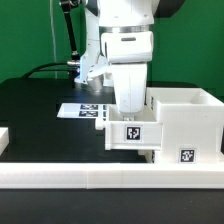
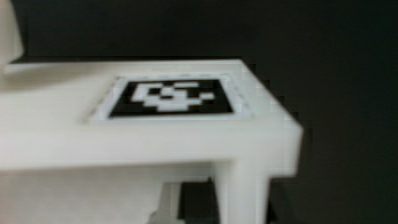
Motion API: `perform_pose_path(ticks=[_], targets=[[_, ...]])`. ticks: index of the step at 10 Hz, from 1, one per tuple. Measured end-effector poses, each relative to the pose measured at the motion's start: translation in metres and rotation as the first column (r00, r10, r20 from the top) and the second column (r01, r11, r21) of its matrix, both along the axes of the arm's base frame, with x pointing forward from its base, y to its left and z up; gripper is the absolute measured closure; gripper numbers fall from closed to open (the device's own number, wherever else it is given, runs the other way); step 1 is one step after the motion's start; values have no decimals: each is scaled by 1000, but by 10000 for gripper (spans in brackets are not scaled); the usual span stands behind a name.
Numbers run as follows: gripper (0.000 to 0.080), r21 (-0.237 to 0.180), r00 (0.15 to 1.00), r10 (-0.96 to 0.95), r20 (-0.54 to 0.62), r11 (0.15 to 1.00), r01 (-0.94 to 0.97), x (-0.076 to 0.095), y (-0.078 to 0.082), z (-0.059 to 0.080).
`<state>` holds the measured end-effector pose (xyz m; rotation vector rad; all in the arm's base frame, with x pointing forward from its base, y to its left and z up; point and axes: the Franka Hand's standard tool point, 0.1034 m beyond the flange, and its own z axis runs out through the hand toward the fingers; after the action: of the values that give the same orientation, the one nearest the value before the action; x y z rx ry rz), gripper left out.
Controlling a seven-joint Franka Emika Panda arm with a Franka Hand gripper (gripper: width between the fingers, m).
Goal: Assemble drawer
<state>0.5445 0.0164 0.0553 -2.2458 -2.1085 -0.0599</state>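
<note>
The gripper stood low over a tagged tray; it was most likely gripping the tray's wall. The tray sat against the casing, probably aligned for insertion, beside the border bar.

Counted: one large casing, one tray, one marker board, one border bar.

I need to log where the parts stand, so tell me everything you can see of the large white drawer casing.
The large white cube-shaped plastic casing stands upright at the exterior view's right, open at the top, matte and smooth. A black-and-white square tag sits low on its facing wall. A smaller white tagged tray butts against its side, under the gripper. A long low white border bar runs along in front.
</note>
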Motion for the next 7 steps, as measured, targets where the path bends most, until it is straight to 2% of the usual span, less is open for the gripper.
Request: perform_pose_path(ticks=[7], targets=[[761,-3,1000,8,5,1000,-8,1,2,0]])
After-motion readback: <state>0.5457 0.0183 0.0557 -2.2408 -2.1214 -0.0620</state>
